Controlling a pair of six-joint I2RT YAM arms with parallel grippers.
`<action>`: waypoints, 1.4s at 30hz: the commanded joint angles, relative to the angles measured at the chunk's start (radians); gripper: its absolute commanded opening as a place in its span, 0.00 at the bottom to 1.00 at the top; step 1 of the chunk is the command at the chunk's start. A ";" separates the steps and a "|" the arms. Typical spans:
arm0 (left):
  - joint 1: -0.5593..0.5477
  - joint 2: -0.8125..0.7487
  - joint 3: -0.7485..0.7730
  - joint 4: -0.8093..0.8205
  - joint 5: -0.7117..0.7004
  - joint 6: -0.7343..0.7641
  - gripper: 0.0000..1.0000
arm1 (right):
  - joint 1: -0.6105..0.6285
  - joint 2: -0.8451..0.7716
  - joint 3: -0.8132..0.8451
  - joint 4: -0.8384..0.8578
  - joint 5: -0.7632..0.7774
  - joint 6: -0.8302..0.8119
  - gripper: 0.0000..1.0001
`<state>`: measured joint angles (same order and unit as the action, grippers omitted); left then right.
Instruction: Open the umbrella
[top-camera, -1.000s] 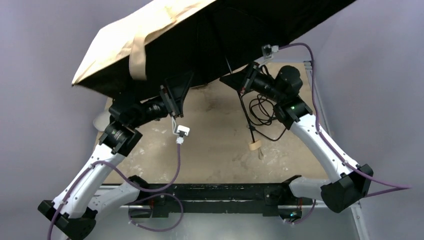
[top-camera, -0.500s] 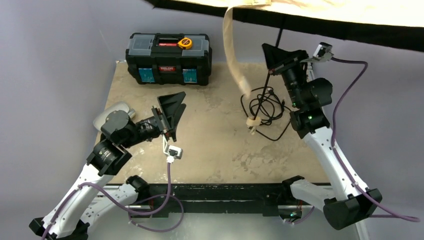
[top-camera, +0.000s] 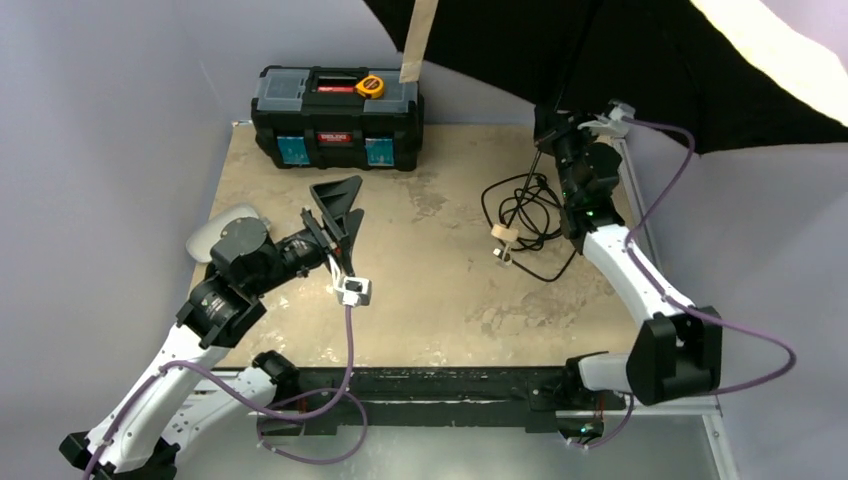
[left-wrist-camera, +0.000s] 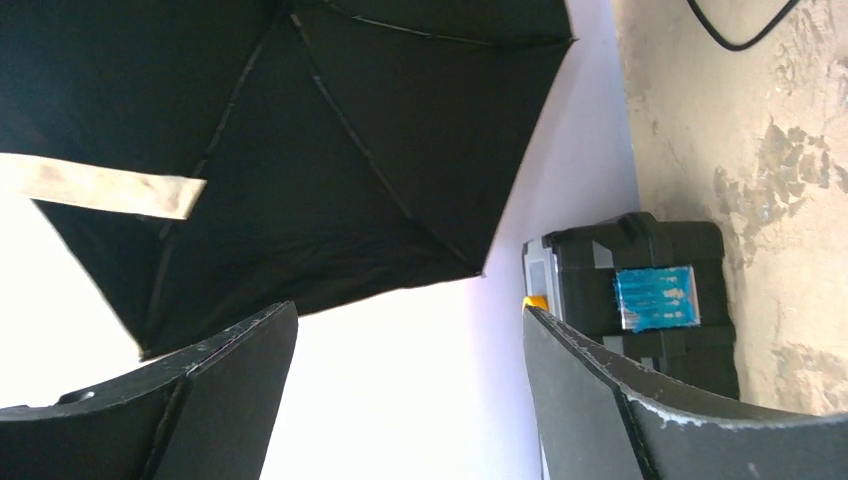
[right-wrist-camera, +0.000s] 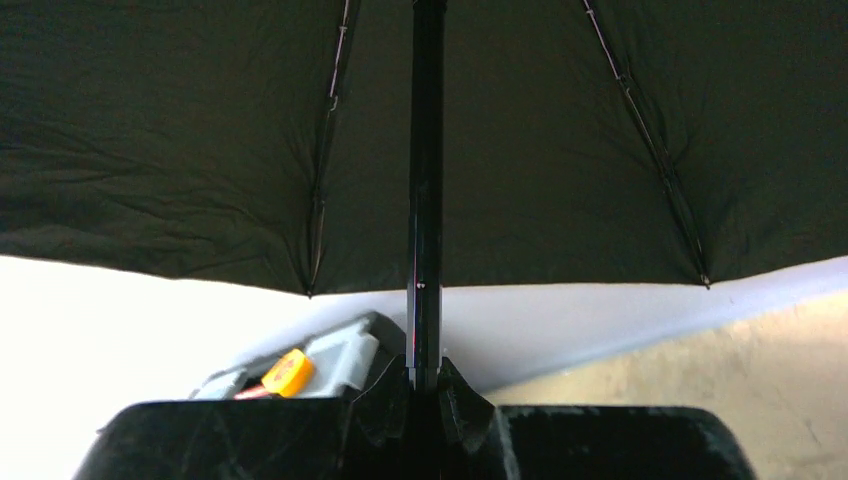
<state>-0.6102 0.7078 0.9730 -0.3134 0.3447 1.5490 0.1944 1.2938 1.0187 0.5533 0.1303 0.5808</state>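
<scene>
Reaching up high, the right gripper (right-wrist-camera: 425, 385) squeezes the thin shaft (right-wrist-camera: 425, 150) of the open umbrella (top-camera: 600, 50). The left gripper (top-camera: 340, 203) sits high on its bent arm, jaws wide apart and empty.

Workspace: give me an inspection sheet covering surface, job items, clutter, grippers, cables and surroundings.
Surface: beige tabletop, stained and mottled.
Job's things: umbrella open, black lining towards the top camera, tan strap hanging down.
Clutter: black toolbox at the table's far left, yellow tape measure on its lid.
Grippers: left gripper open, empty; right gripper shut on the umbrella's shaft.
Cables: black cable coiled on the table; purple cables along both arms.
Surroundings: plain grey walls.
</scene>
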 joint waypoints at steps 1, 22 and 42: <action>-0.003 0.011 0.005 0.002 -0.064 -0.049 0.83 | -0.033 0.048 -0.043 0.217 -0.001 0.027 0.00; 0.066 0.001 -0.002 -0.152 -0.218 -0.258 0.91 | -0.056 -0.136 -0.417 0.196 -0.167 0.006 0.99; 0.076 0.027 0.001 -0.276 -0.331 -0.646 1.00 | 0.212 -0.517 -0.609 -0.225 -0.308 0.022 0.99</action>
<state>-0.5434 0.7128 0.9295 -0.5610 0.0822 1.1069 0.3061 0.8097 0.4034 0.3504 -0.1364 0.6594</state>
